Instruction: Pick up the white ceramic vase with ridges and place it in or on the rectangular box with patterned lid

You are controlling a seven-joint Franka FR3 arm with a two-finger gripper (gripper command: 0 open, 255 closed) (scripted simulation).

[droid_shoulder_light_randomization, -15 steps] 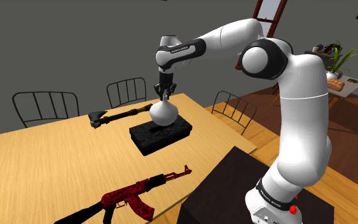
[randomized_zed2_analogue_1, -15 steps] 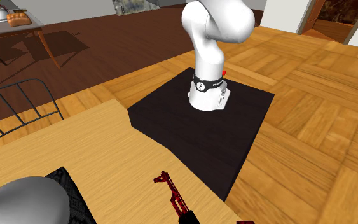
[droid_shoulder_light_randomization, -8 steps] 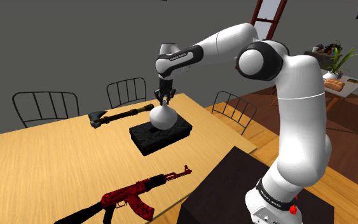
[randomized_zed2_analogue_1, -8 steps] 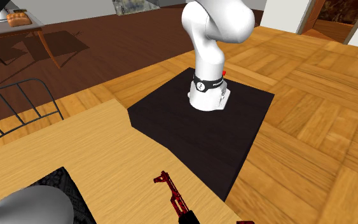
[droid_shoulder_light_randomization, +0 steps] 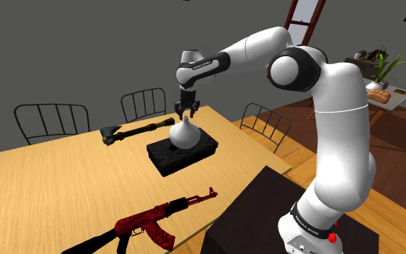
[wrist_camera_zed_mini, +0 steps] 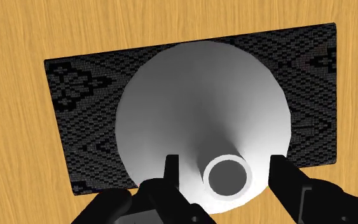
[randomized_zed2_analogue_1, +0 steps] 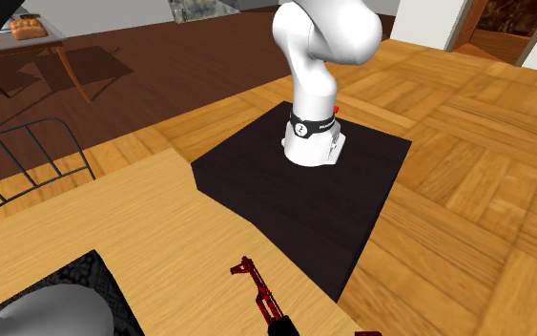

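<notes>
The white round-bodied vase stands upright on the black patterned lid of the rectangular box on the wooden table. My gripper hangs straight above it at its narrow neck. In the wrist view the vase covers the middle of the box lid, and the gripper is open, with a gap between each finger and the neck. The second exterior view catches the vase's body and a corner of the box at its lower left.
A dark axe lies behind the box. A red and black rifle lies near the table's front edge. Wire chairs stand along the far side and another at the table's end. The black stand adjoins the table.
The vase came down onto the box lid with the gripper. The fingers have let go of the neck and now stand apart from it.
</notes>
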